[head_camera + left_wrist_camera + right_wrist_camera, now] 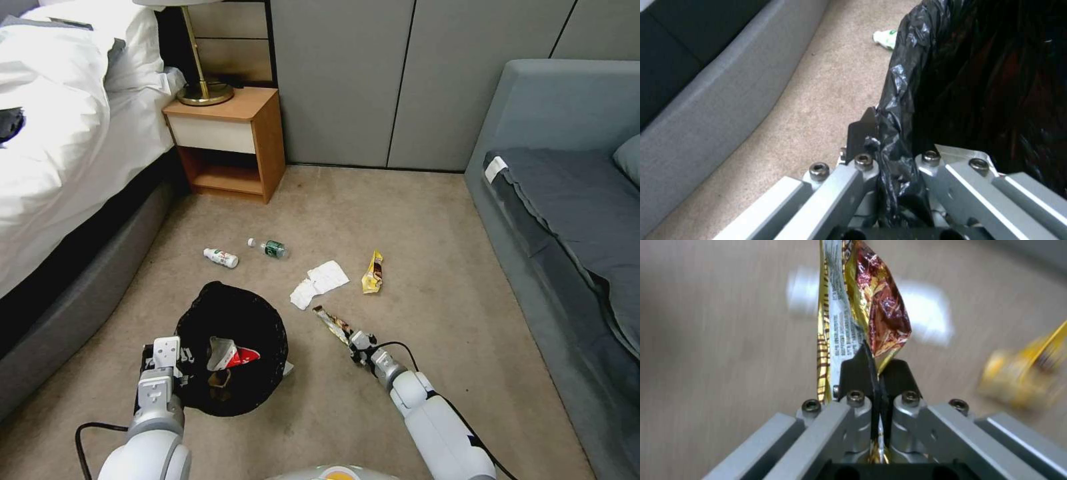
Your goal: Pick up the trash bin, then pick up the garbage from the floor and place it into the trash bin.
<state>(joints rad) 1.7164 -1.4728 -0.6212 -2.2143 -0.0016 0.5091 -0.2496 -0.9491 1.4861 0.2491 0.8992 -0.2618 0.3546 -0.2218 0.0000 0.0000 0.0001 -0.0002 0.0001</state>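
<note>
Right gripper (876, 373), low and just right of the trash bin (230, 347), pinches a gold-and-brown wrapper (871, 306) by its very end, the rest sticking out loose; a thin hold like that could slip or snag on the black bag in the drop. Left gripper (889, 146) clamps the bin's near-left rim through the liner; plastic may slide. Bottles (267, 248), white paper (320, 283) and yellow wrapper (373, 272) lie farther out on the carpet (433, 220).

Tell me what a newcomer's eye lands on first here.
The trash bin with its black bag, held at the rim by the left hand, already has wrappers inside. Beside it the right hand is shut on a gold and red snack wrapper. On the carpet beyond lie two small bottles, white paper and a yellow wrapper.
</note>
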